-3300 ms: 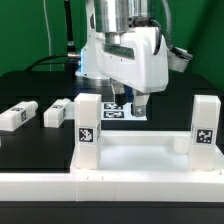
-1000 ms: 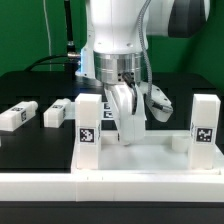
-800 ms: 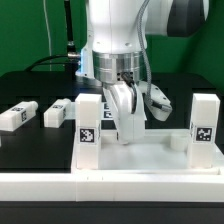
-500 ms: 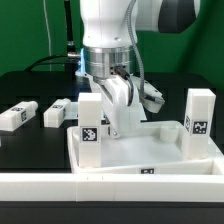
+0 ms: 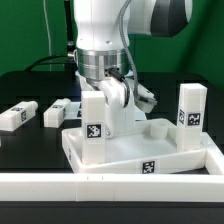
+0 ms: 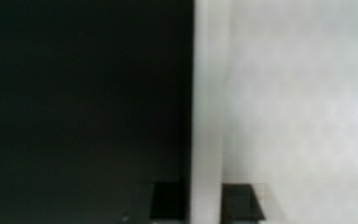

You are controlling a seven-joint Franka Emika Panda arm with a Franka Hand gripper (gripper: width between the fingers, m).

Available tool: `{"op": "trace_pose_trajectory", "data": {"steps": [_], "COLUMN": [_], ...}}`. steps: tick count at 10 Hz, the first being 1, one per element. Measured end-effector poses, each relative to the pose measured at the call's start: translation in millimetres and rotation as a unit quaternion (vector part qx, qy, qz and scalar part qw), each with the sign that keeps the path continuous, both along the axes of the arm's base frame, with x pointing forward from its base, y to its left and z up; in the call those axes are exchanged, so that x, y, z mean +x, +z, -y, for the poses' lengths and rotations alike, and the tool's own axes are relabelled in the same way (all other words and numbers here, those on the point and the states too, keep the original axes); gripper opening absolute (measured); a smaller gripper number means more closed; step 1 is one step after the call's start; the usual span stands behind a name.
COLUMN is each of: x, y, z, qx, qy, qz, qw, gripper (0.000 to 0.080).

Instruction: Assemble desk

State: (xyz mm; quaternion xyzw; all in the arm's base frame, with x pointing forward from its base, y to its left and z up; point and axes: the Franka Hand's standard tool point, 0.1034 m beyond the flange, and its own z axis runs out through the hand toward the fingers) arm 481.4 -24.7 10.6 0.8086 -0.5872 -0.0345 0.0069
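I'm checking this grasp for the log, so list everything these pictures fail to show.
Tool: tips hidden in the exterior view behind the near upright leg.
Desk top: in the wrist view only a dark area and a blurred white surface, too close to tell which part is gripped.
Loose leg and its neighbour: tags too small to read in the exterior view.
Desk top's far rim: hidden by the arm in the exterior view.

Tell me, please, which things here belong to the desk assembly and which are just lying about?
Job: desk top; two fitted legs; two loose legs; gripper, jaws shut on the top's rim.
Just there: white rail wall; black table.
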Motion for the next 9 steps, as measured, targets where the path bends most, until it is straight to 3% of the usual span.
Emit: {"op": "trace_pose_trajectory", "data": {"steps": [4, 6, 9], "x": [5.3, 8.2, 12.9], "y": [2.7, 2.2, 3.4], "z": [17.9, 27.6, 29.4], "qx": [-0.003, 0.001, 0.005], "qy": [0.148, 0.251, 0.344], "qz": [0.017, 0.018, 0.022], "qw": [0.989, 0.968, 0.939], "gripper": [0.0077, 0.0076, 0.0072]}}
